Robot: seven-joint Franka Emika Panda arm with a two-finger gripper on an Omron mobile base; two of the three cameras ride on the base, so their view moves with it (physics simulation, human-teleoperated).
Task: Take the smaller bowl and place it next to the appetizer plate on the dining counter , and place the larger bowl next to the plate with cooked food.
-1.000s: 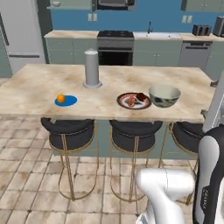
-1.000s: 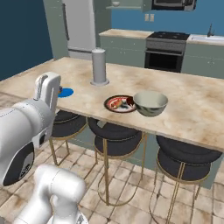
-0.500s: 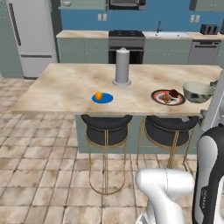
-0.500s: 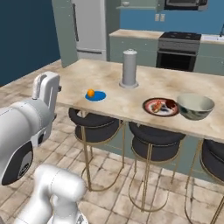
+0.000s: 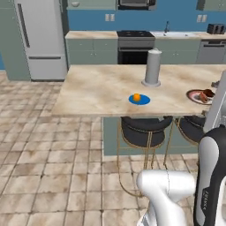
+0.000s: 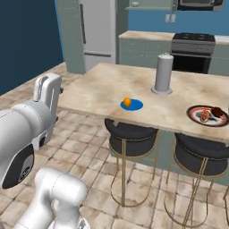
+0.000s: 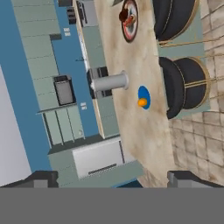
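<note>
The appetizer plate (image 5: 139,99) lies near the front edge of the tabletop (image 5: 101,90), the long beige marbled dining counter, with a small orange ball of food (image 5: 137,96) on it. My hand (image 7: 112,178) hangs in the air well short of that tabletop, rolled on its side, and its fingers (image 7: 41,178) stand wide apart with nothing between them.

From the blue plate outward, the tabletop is bare stone all the way to its left end and left front corner, so there is open room on that side of the plate and behind it. Further in from the front edge, toward the middle of the tabletop, a tall grey cylinder (image 5: 152,67) stands upright on a round foot, apart from the plate. Along the front edge to the right sits the plate with cooked food (image 6: 208,115), round and dark-rimmed with brown and reddish pieces, well apart from the blue one, with bare stone between them.

Under the front edge, two black stools (image 6: 130,137) on thin gold legs are tucked in. The floor (image 5: 48,167) before them is beige tile and open. Behind the tabletop stand a fridge (image 5: 37,39), grey-green cabinets, a stove (image 5: 136,44) and a blue wall.
</note>
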